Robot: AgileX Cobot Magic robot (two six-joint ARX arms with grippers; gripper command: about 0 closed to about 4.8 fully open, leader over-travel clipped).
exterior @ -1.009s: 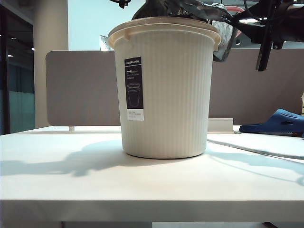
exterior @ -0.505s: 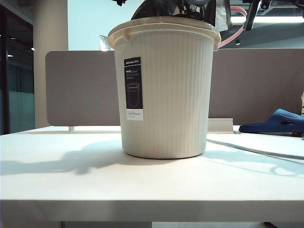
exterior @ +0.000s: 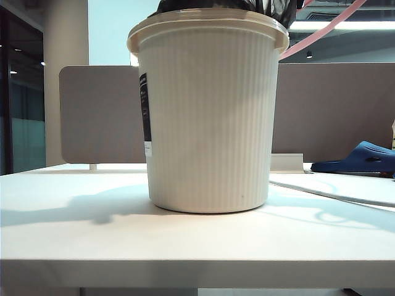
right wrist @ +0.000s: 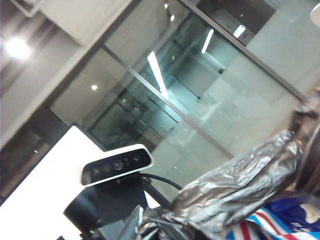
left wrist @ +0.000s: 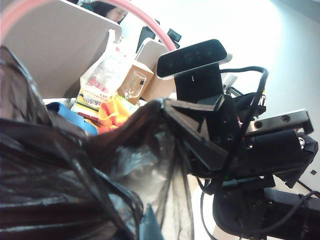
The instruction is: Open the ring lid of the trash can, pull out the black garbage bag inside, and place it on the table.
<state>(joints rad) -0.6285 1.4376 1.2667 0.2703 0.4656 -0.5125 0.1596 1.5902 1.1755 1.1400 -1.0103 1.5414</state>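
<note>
The cream ribbed trash can point(exterior: 207, 117) stands upright mid-table point(exterior: 185, 240), label turned to its left side. Crinkled black garbage bag point(exterior: 210, 6) bulges above the rim. The pink ring lid point(exterior: 321, 31) slants up at right.

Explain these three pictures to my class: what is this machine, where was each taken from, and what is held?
It is a two-armed robot. Each arm ends in pinching jaws and carries a wrist camera. The front picture, from a fixed camera, shows the trash can on the table, its pink ring lid swung up and a blue slipper behind. The left wrist picture faces the right gripper, jaws shut on the black garbage bag. The right wrist picture faces the left gripper, mostly hidden beside the bag, jaws shut.
</note>
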